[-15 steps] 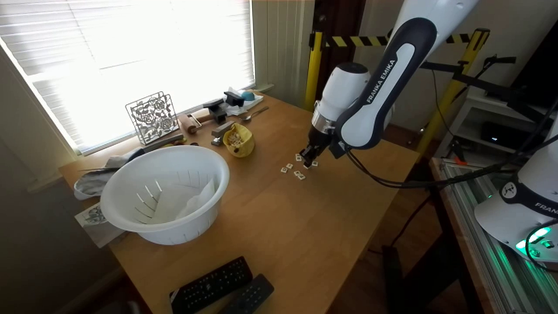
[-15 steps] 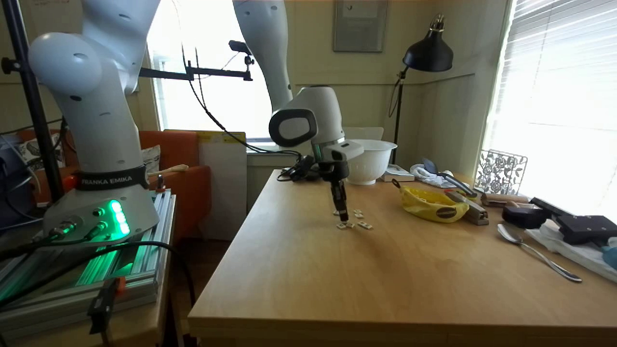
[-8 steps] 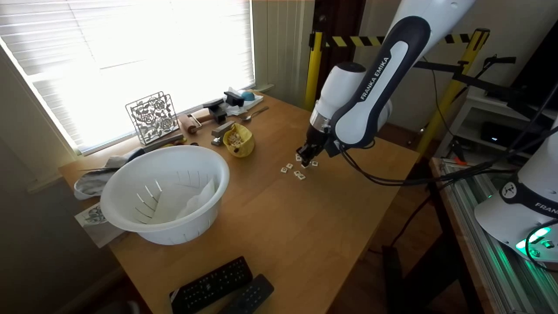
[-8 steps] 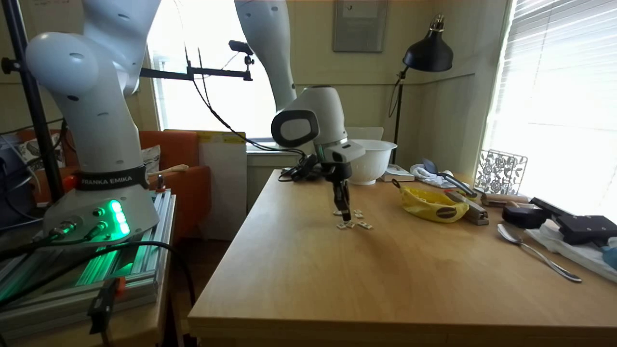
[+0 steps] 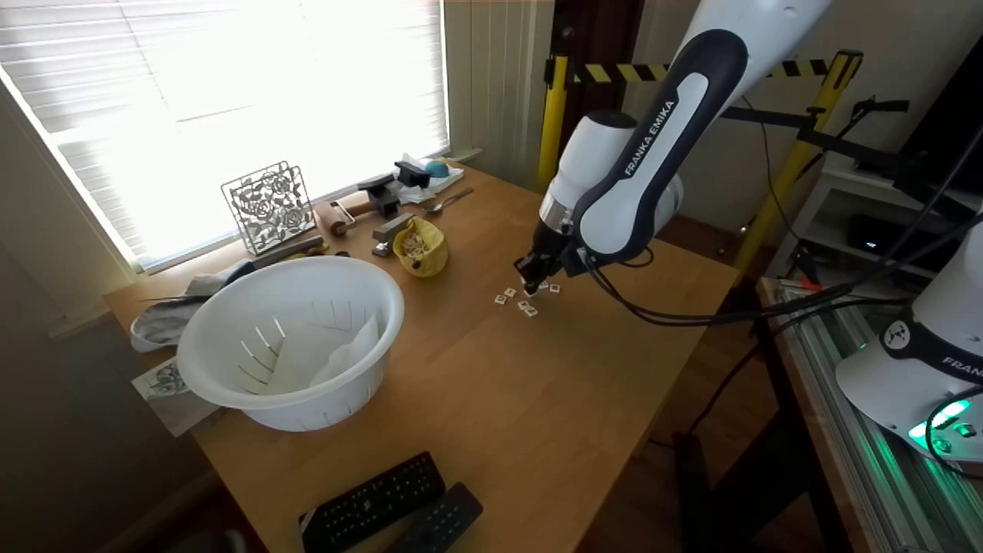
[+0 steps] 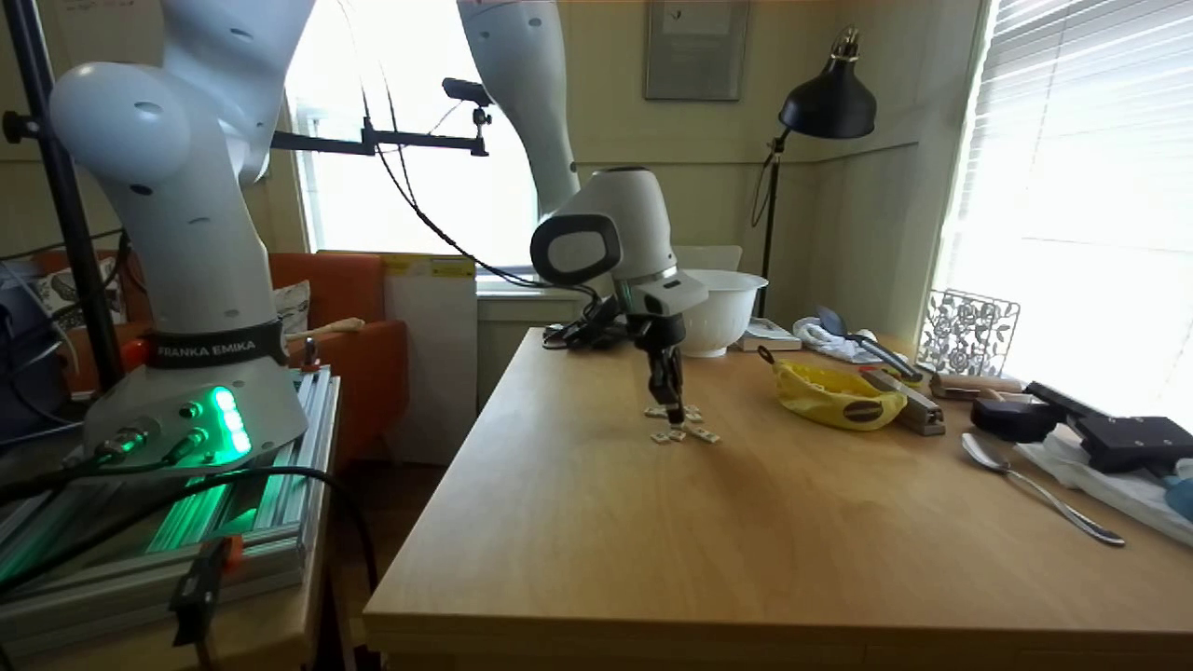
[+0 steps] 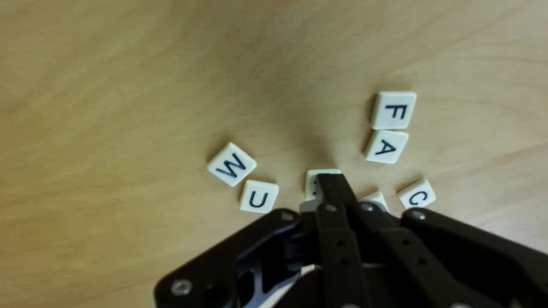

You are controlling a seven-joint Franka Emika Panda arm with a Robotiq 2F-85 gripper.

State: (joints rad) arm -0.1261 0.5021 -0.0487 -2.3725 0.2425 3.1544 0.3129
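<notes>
Pincer point(image 7: 335, 178) closed; nr ltr tile point(image 7: 311, 180)

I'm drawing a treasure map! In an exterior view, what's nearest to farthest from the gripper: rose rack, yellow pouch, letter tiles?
1. Letter tiles: right by the gripper.
2. Yellow pouch: toward the window.
3. Rose rack: farther over, by the window.

Arm point(image 5: 676, 130): wht/blk | claw point(image 6: 675, 421): blk, slvr screws point(image 7: 181, 287) | cbls point(image 5: 714, 317): blk | lts point(image 6: 231, 421): grn

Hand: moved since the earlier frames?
Yes: in both exterior views the hand has shifted slightly toward the yellow pouch, which hasn't moved.
</notes>
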